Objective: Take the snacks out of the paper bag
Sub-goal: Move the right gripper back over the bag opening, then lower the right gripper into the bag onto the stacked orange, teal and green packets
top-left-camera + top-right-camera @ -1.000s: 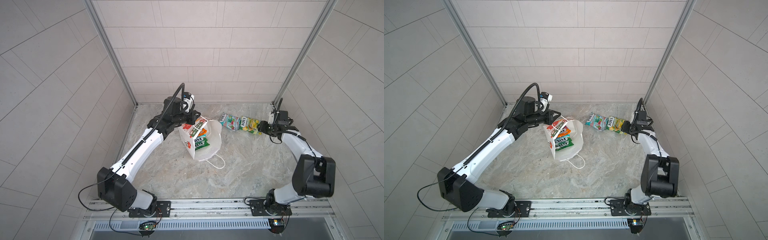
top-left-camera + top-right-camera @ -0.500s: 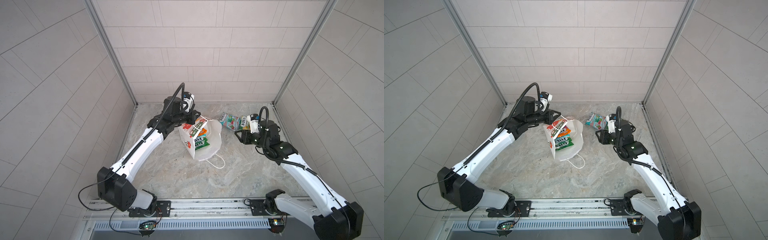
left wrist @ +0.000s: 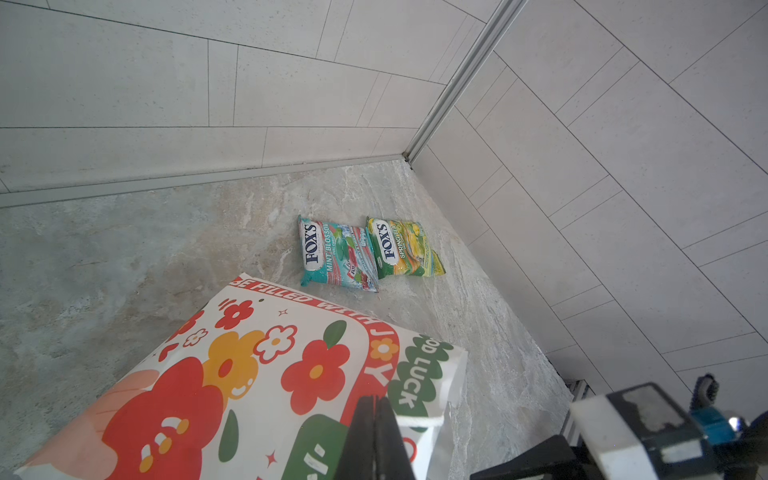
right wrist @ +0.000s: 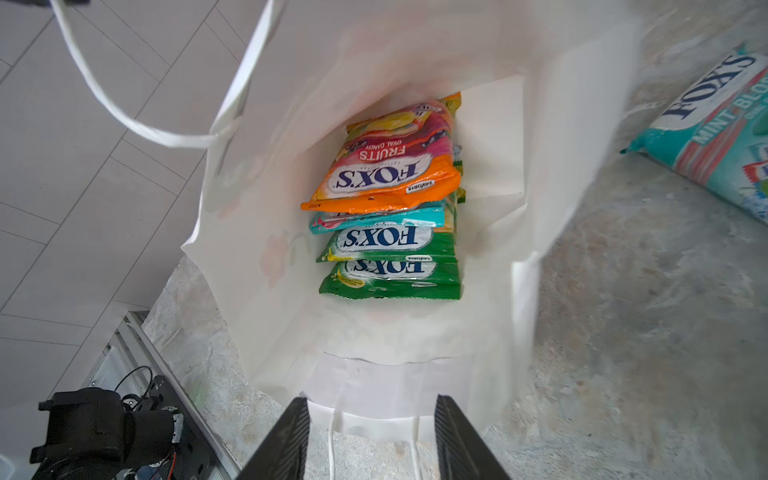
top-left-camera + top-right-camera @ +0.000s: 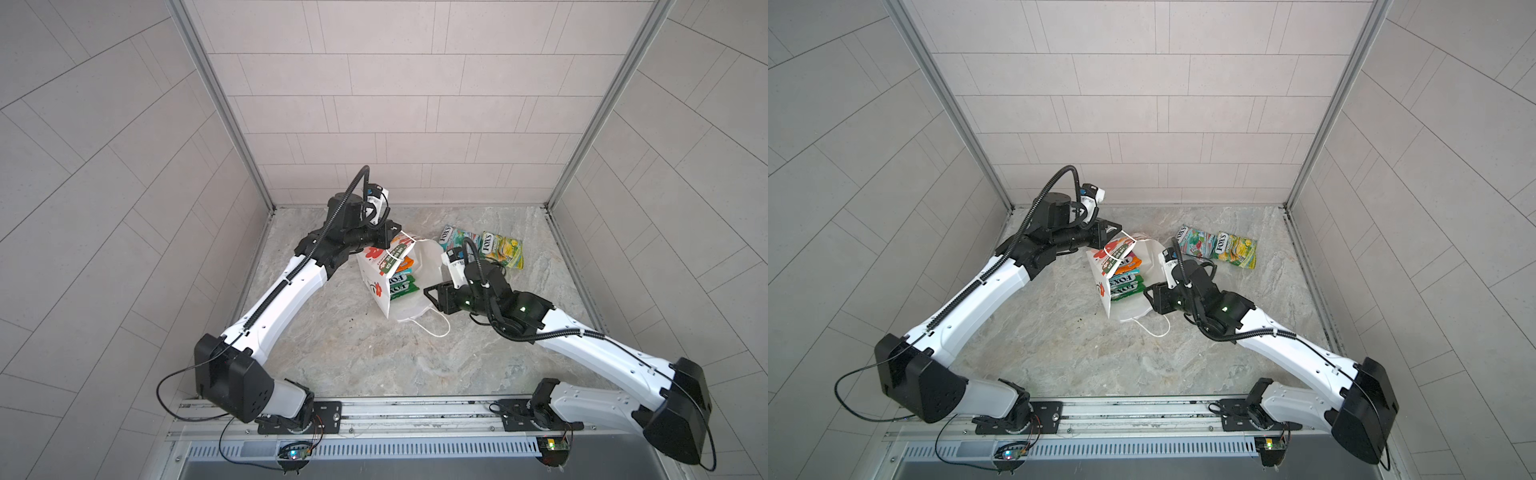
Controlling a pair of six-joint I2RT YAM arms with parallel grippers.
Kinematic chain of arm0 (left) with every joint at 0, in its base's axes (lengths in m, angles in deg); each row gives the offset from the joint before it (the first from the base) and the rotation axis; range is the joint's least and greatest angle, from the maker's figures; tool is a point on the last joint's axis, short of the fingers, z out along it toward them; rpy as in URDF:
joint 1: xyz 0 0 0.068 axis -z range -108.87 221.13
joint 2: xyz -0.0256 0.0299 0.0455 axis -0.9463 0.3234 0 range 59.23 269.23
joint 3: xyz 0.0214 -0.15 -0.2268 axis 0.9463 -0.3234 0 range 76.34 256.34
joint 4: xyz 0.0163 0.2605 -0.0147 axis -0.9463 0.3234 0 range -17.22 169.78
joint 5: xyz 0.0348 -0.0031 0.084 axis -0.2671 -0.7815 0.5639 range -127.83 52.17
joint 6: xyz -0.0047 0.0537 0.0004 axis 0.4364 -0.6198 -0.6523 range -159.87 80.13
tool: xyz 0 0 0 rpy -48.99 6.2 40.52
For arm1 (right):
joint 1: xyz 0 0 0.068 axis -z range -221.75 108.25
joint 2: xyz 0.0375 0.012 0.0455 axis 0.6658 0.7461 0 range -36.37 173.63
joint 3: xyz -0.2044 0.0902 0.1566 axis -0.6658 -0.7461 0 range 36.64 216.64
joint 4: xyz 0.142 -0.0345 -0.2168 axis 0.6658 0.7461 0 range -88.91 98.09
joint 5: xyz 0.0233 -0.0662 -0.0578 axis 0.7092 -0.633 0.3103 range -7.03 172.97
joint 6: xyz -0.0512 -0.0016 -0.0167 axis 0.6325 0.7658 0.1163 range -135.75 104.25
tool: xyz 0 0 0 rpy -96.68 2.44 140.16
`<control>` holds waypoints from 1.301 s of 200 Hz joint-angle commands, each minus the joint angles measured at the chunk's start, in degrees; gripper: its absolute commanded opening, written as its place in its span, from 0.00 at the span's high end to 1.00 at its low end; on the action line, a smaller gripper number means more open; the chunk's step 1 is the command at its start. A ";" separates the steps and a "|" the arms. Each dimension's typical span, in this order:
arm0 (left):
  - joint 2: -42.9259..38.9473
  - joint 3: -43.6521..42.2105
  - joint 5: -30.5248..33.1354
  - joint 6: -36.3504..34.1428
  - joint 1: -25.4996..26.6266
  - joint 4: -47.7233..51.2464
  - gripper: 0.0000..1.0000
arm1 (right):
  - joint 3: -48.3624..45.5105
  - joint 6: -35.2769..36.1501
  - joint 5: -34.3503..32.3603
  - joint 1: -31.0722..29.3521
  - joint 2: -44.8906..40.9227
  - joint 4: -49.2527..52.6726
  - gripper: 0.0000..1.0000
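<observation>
Right wrist view: the right gripper [image 4: 372, 411] has its fingers apart at the mouth of the paper bag [image 4: 257, 199]. Four snacks [image 4: 390, 178] lie deep inside, ahead of the fingers: orange, teal, two green. The left gripper [image 3: 376, 415] is squeezed together on the flowery bag's top. A teal packet [image 3: 336, 257] and a yellow packet [image 3: 403, 249] lie outside.

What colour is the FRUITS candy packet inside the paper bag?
The FRUITS packet is mostly orange; clearest in the right wrist view.
</observation>
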 commanded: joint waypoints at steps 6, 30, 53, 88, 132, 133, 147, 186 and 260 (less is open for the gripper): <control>-0.44 -0.42 0.74 -0.08 0.19 -1.28 1.00 | 3.17 -2.17 -4.98 -3.83 4.60 -3.59 0.51; -0.54 -0.46 0.83 -0.02 0.21 -1.28 1.00 | 5.09 -5.43 -6.89 -5.53 9.11 -4.48 0.53; -0.54 -0.46 0.92 0.03 0.21 -1.28 1.00 | 5.38 -7.62 -8.26 -5.86 12.69 -6.97 0.54; -0.70 -0.56 1.32 -0.08 0.30 -1.28 1.00 | 6.39 -6.37 -12.52 -5.55 16.97 -7.78 0.55; -0.93 -0.77 2.25 -0.22 0.45 -1.25 1.00 | 9.71 -3.35 -10.73 -2.20 22.49 -5.47 0.57; -0.96 -0.75 2.29 -0.24 0.46 -1.26 1.00 | 9.72 -3.26 -10.73 -2.14 22.62 -5.46 0.57; -1.04 -0.81 2.66 -0.23 0.47 -1.24 1.00 | 10.17 -2.63 -10.47 -0.82 23.81 -4.98 0.57; -1.09 -1.00 3.37 -0.35 0.41 -1.19 1.00 | 12.02 -0.18 -10.72 2.29 26.59 -2.51 0.58; -0.90 -0.97 2.90 -0.01 0.39 -1.34 1.00 | 17.85 -3.50 -7.00 4.26 29.16 1.28 0.59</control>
